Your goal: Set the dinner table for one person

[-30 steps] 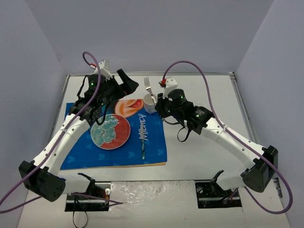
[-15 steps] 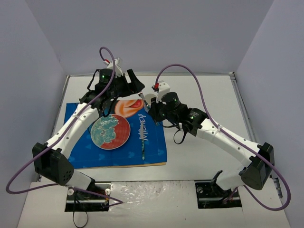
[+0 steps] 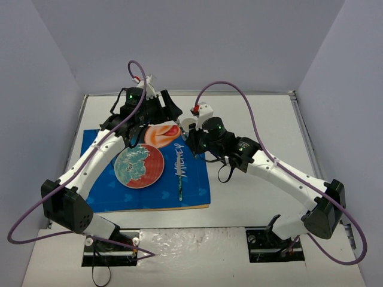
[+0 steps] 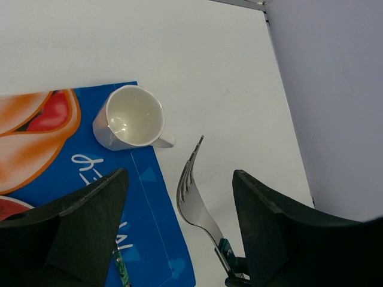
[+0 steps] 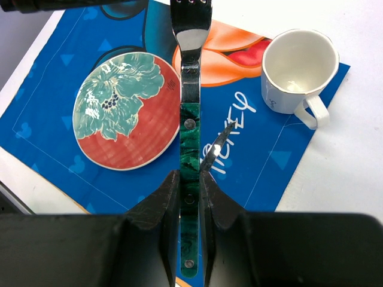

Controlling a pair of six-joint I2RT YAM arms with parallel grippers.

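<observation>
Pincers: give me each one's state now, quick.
Left pincer: open, holding nothing.
Right pincer: closed on the fork, at its green handle.

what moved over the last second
The right hand, shut on the fork, carried it a little left. The left arm drew in, and its open left hand shifted slightly right. The plate, the cup and the knife stayed put.

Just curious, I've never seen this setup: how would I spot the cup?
Find the blue mat on the white table. At its far right corner stands the cup: plain white, empty, with a handle, unlike the red-and-green plate.
</observation>
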